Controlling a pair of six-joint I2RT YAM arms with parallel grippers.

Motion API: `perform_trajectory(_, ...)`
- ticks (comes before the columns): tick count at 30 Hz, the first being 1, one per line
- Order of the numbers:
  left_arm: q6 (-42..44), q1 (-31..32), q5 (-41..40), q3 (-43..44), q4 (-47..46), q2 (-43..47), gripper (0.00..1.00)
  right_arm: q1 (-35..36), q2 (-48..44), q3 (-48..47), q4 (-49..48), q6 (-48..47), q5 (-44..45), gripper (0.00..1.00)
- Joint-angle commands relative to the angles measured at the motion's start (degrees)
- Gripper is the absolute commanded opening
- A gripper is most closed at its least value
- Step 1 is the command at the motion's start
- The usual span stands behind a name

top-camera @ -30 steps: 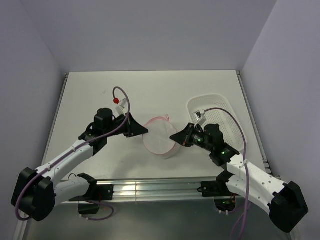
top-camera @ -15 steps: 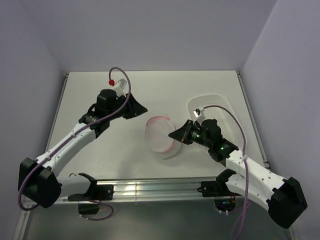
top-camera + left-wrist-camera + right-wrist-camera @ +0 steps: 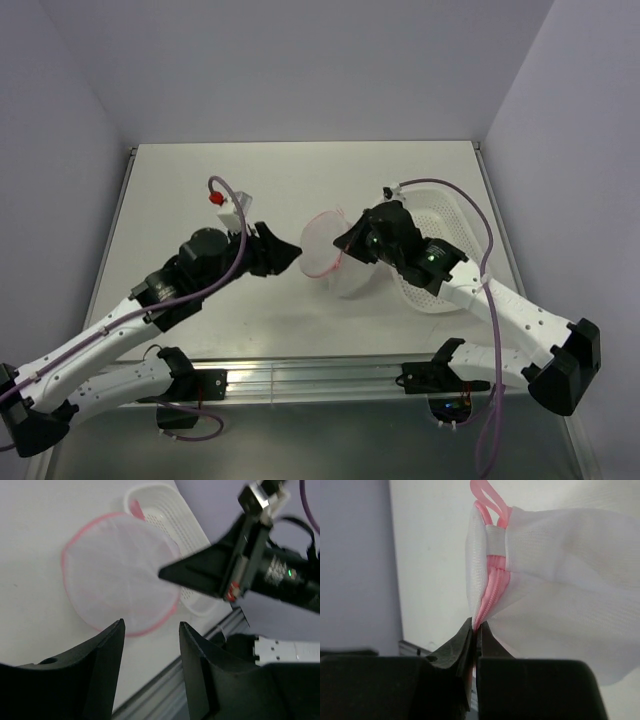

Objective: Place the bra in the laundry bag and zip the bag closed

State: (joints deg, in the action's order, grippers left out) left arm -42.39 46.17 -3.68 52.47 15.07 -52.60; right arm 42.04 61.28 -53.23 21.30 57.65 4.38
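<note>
The laundry bag (image 3: 328,258), a round white mesh pouch with pink trim, hangs tilted on edge above the table's middle. My right gripper (image 3: 346,243) is shut on its pink zipper seam (image 3: 492,587), pinching the bag (image 3: 560,570) from the right. My left gripper (image 3: 295,253) stands open just left of the bag, apart from it, with nothing between its fingers. In the left wrist view the bag's flat round face (image 3: 120,575) lies beyond the left gripper (image 3: 150,626). The bra is not visible; whether it is inside the bag cannot be told.
A white perforated plastic basket (image 3: 455,215) sits on the table at the right, under and behind the right arm, and shows past the bag in the left wrist view (image 3: 165,505). A metal rail (image 3: 320,378) runs along the near table edge.
The left gripper let go of the bag, opened, swung away and came back beside it. The right gripper lifted the bag up, tipping it on edge.
</note>
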Motion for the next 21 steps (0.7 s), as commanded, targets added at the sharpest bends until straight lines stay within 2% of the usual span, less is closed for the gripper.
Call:
perform_trajectory(1,-4.8,7.0,-2.7,-6.3,-7.2,3.3,0.53,2.5,3.7,-6.4,10.2,0.4,10.2,0.00)
perform_trajectory(2,-4.9,10.4,-3.0,-7.4,-8.9,4.0,0.54,2.9,4.5,-7.3,11.4,0.4,11.9,0.00)
perform_trajectory(8,-4.8,15.5,-1.1,-12.6,-18.7,1.5,0.47,4.8,11.1,-14.9,20.0,0.6,14.9,0.00)
perform_trajectory(15,-2.9,16.1,2.3,-14.3,-26.5,-4.0,0.48,5.9,18.1,-24.5,31.6,1.5,17.9,0.00)
perform_trajectory(21,-3.3,16.4,3.2,-15.0,-31.6,-9.2,0.49,6.1,18.1,-26.1,33.2,2.0,17.2,0.00)
